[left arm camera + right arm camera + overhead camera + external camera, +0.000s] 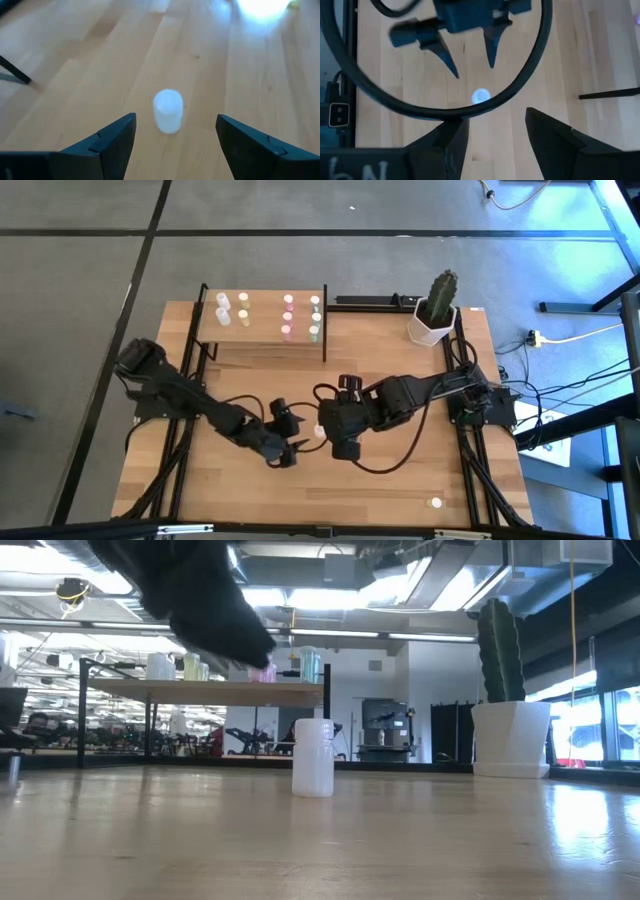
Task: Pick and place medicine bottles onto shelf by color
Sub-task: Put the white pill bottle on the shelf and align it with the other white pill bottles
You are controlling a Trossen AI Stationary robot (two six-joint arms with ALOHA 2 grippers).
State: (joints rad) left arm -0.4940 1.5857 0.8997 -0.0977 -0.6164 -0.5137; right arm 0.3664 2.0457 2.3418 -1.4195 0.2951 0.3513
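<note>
White vial (168,111) stands upright mid-tabletop, toward the front edge, between my two hands. My left hand (291,450) is spread apart and aimed at it; I'd ease forward until it's centred (the right hand (337,442), also apart, waits close by), then close gently.

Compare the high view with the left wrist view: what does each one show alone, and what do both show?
Only the high view shows the shelf with its vials, the cactus pot, the right gripper and a second white vial near the table's edge. Both show the left gripper with its jaws open and the white vial standing on the table.
</note>
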